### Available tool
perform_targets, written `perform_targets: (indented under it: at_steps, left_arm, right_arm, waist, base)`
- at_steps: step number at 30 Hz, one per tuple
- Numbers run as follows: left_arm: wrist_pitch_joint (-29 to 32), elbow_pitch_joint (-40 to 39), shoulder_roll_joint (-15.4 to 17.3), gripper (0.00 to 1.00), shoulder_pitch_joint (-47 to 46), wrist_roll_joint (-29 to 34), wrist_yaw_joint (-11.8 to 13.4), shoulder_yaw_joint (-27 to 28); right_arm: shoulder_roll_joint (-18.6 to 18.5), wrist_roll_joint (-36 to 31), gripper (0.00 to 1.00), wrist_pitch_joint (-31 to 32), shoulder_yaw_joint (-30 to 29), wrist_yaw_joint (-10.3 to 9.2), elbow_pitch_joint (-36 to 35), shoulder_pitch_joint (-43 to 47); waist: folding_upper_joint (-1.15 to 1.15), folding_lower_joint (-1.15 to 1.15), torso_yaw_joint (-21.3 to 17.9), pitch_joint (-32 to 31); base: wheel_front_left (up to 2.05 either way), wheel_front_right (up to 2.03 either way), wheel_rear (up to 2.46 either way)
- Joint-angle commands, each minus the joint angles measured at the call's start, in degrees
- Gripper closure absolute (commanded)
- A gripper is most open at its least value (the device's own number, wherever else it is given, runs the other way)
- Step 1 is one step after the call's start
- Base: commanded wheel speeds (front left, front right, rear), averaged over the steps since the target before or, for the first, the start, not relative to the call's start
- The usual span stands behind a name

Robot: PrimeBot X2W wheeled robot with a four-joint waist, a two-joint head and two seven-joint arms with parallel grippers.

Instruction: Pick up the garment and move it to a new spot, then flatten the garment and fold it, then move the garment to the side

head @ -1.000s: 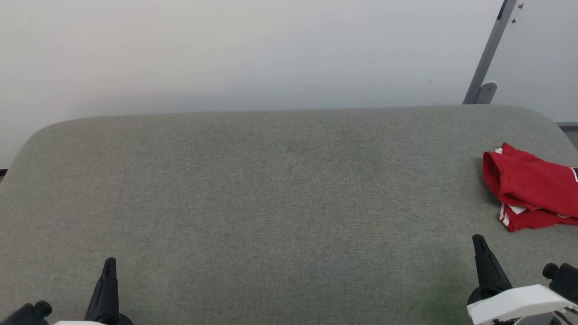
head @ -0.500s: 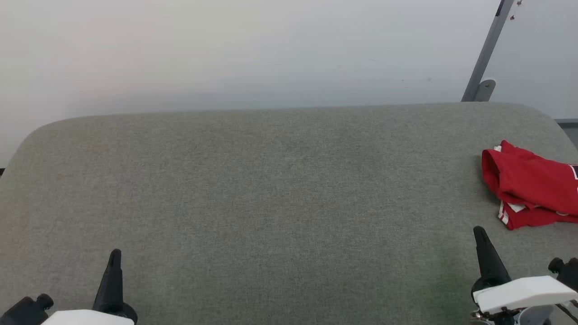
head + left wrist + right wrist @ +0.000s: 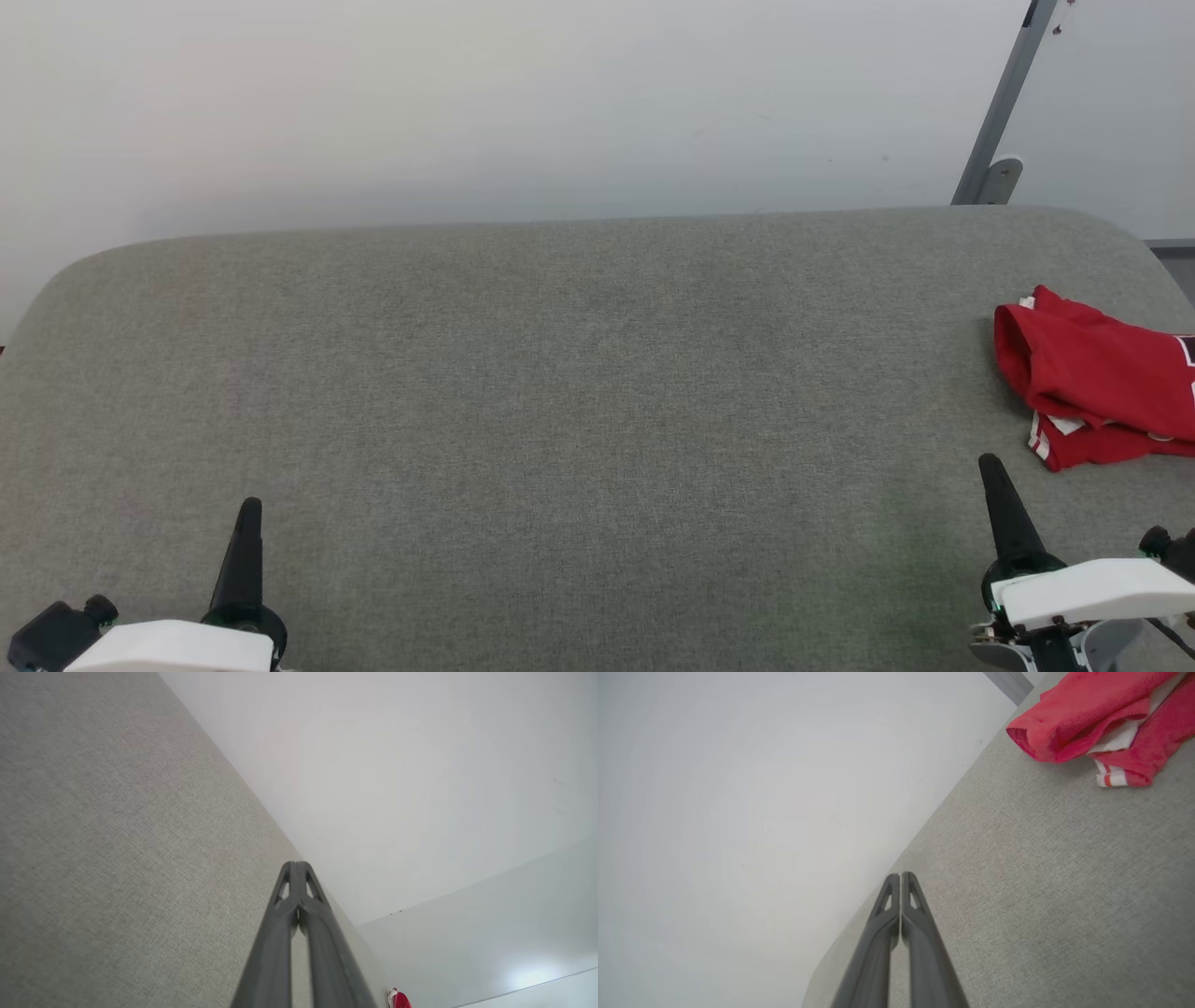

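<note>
Garment (image 3: 1092, 378): red cloth bunched into a loose, uneven heap of thick folds, with one rolled edge turned toward the middle of the surface.
Garment trim: white fabric peeks out between the red layers. A short band of red-and-white stripes shows at the near left corner. A scrap of dark, white-edged print sits where the head view cuts the cloth off at the right.
Garment place: lying on the right end of the surface, partway between its far and near edges. It is farther out than the right gripper and to that gripper's right, apart from it, and well apart from the left gripper.
Left gripper (image 3: 248, 509): low at the near left, its two dark fingers pressed together into one point with nothing between them, aimed out over the fabric.
Right gripper (image 3: 986, 462): low at the near right, fingers likewise pressed together with nothing pinched. The tips stop short of the garment.
Surface (image 3: 560, 373): broad, flat and covered in grey-green woven fabric, with rounded far corners.
Wall (image 3: 467, 93): plain and pale, off-white shading to light grey, rising behind the far edge.
Post (image 3: 1004, 103): a grey metal strut slanting up at the far right behind the surface.
Bracket (image 3: 1001, 177): small and rounded, at the foot of the post.
</note>
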Motion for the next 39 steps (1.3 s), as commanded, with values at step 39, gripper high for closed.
perform_targets:
  at_steps: [39]
  left_arm:
    - [5.8,2.0,-3.1,1.00,-6.2,-17.3,-0.3,1.6]
  right_arm:
    - [1.8,18.1,1.00,5.1,-2.1,-0.01,-0.1,-3.6]
  waist:
    - [0.00,0.00,-0.7,1.1]
  base:
    - [0.00,0.00,0.00]
